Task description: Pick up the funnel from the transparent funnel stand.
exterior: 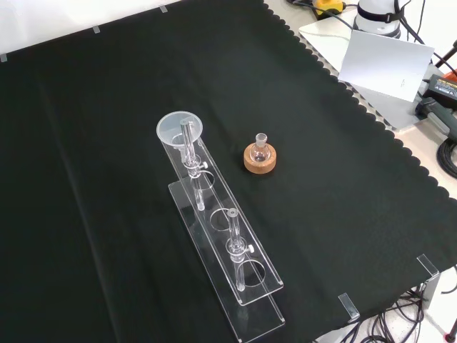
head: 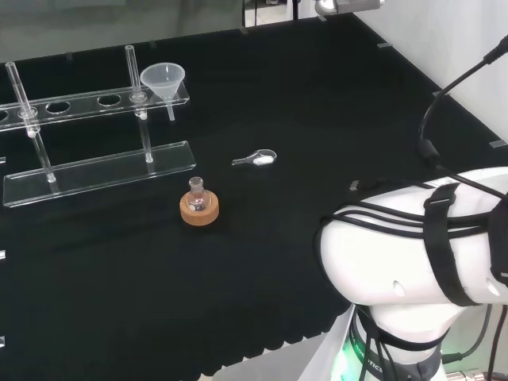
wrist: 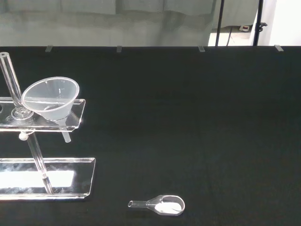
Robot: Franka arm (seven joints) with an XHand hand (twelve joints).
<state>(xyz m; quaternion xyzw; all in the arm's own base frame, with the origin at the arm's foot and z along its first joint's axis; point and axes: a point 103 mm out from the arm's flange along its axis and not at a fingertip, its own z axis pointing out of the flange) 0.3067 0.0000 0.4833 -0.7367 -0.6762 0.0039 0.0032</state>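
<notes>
A translucent white funnel [head: 163,82] sits in the end hole of a clear plastic funnel stand [head: 95,168], its stem hanging below the upper shelf. In the front view the funnel [exterior: 180,129] is at the stand's [exterior: 235,286] far end. The wrist view has the funnel [wrist: 51,98] resting in the shelf of the stand [wrist: 44,193], well ahead of the camera. The arm's white links fill the lower right of the head view, far from the stand.
A small glass flask on a cork ring [head: 198,209] stands near the stand's base, with the flask on its cork ring [exterior: 259,156] just right of the funnel in the front view. A clear scoop lies on the cloth; the scoop [wrist: 160,205] is close in the wrist view.
</notes>
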